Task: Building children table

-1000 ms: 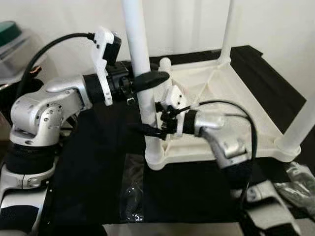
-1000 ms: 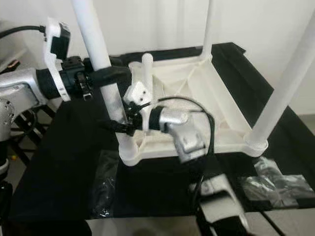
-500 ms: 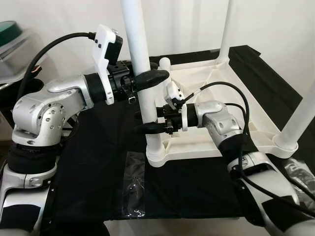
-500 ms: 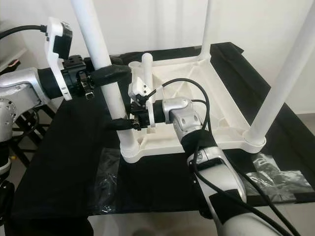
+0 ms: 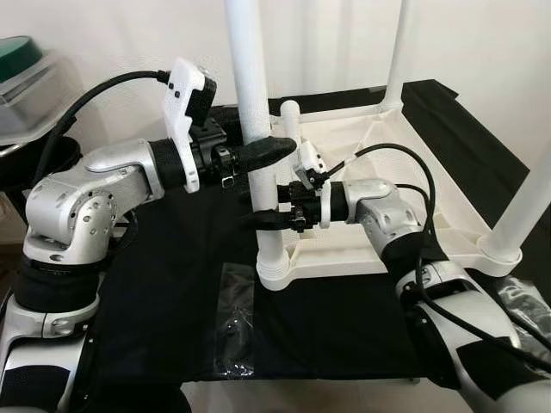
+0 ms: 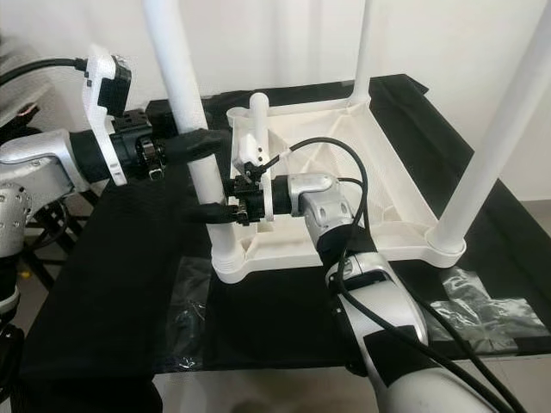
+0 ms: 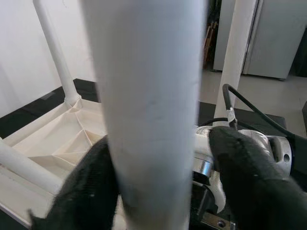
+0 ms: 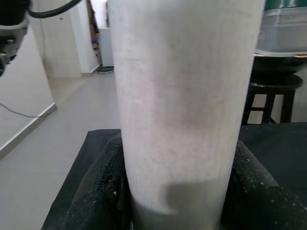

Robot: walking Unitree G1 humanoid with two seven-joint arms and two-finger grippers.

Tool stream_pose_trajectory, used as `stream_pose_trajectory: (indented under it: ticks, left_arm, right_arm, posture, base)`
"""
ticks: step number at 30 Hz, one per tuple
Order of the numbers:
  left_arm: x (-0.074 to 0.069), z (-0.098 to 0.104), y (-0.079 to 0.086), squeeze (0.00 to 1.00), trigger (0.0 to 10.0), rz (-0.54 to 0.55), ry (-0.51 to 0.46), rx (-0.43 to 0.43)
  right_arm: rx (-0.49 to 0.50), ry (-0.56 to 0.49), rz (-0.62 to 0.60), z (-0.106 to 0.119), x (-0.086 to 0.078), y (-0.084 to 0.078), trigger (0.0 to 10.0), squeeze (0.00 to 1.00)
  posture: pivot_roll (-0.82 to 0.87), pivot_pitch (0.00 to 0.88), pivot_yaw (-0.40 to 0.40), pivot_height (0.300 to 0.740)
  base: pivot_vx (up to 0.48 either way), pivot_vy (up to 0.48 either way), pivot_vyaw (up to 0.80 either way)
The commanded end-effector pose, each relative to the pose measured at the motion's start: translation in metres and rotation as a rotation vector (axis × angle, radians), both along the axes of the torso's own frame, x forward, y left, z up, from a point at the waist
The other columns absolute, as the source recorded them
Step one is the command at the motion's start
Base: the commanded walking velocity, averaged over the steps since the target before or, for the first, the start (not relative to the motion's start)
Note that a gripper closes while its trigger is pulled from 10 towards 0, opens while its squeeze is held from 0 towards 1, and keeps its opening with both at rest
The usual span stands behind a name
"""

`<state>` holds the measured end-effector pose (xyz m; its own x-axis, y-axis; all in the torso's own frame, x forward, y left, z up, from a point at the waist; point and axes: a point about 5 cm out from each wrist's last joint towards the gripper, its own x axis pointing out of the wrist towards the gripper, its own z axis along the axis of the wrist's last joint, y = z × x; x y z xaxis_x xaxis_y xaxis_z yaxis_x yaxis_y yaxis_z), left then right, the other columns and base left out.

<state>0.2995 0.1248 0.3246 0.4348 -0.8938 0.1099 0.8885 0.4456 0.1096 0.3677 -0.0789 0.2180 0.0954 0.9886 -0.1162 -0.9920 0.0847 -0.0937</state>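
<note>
black-covered table point(image 5: 155, 292) | upturned white children table point(image 5: 413, 185) | clear plastic bags point(image 5: 231, 323)

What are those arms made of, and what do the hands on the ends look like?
Both arms are silver metal with rounded joints and black bands. The left gripper and right gripper each end in two long black fingers. A white camera housing sits on the left wrist, a smaller white one on the right. Black cables loop along both arms.
</note>
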Motion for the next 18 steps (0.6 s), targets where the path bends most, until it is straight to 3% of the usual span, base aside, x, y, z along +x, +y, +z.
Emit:
stream_pose_trajectory:
  ticks: [1, 2, 3, 4, 6, 7, 9, 10, 12, 18]
  left_arm:
    - [-0.011, 0.001, 0.024, 1.0, 10.0, 0.05, 0.006, -0.04]
    - [-0.011, 0.001, 0.024, 1.0, 10.0, 0.05, 0.006, -0.04]
    - [-0.013, 0.001, 0.036, 1.0, 10.0, 0.101, 0.019, -0.062]
    - [-0.016, -0.006, 0.056, 1.0, 10.0, 0.18, 0.036, -0.083]
    - [-0.016, -0.006, 0.056, 1.0, 10.0, 0.18, 0.036, -0.083]
    - [-0.02, -0.021, 0.075, 1.0, 10.0, 0.263, 0.08, -0.093]
    - [-0.02, -0.021, 0.075, 1.0, 10.0, 0.263, 0.08, -0.093]
    - [-0.027, -0.04, 0.088, 1.0, 10.0, 0.312, 0.131, -0.097]
    - [-0.038, -0.062, 0.097, 1.0, 10.0, 0.364, 0.189, -0.119]
    - [-0.044, -0.069, 0.098, 1.0, 10.0, 0.385, 0.197, -0.146]
  right_arm:
    - [0.018, 0.103, -0.359, -0.034, 0.0, 0.0, 0.0, 0.0]
    - [0.018, 0.103, -0.359, -0.034, 0.0, 0.0, 0.0, 0.0]
    - [0.036, 0.147, -0.504, -0.045, -0.004, 0.003, 0.0, 0.0]
    - [0.049, 0.19, -0.84, -0.071, -0.024, 0.01, 0.0, 0.0]
    - [0.049, 0.19, -0.84, -0.071, -0.024, 0.01, 0.0, 0.0]
    - [0.01, 0.269, -0.989, -0.097, -0.058, 0.016, 0.0, 0.0]
    - [0.01, 0.269, -0.989, -0.097, -0.058, 0.016, 0.0, 0.0]
    - [-0.005, 0.266, -1.024, -0.102, -0.07, 0.02, 0.0, 0.0]
    - [-0.023, 0.205, -0.965, -0.1, -0.064, 0.023, 0.0, 0.0]
    - [-0.014, 0.176, -0.96, -0.094, -0.053, 0.021, 0.0, 0.0]
  posture:
    - [-0.01, 0.05, 0.059, 0.74]
    - [-0.01, 0.05, 0.059, 0.74]
    - [-0.01, 0.05, 0.059, 0.74]
    - [0.0, 0.068, 0.066, 0.74]
    - [0.0, 0.068, 0.066, 0.74]
    - [0.01, 0.091, 0.086, 0.74]
    - [0.01, 0.091, 0.086, 0.74]
    - [-0.02, 0.057, 0.095, 0.74]
    - [0.02, 0.048, 0.061, 0.74]
    - [0.03, 0.047, 0.063, 0.74]
  base:
    - [0.0, 0.0, 0.0]
    - [0.0, 0.0, 0.0]
    - [0.0, 0.0, 0.0]
    - [0.0, 0.0, 0.0]
    - [0.0, 0.0, 0.0]
    - [0.0, 0.0, 0.0]
    - [0.0, 0.0, 0.0]
    - [0.0, 0.0, 0.0]
    - [0.0, 0.0, 0.0]
    - [0.0, 0.0, 0.0]
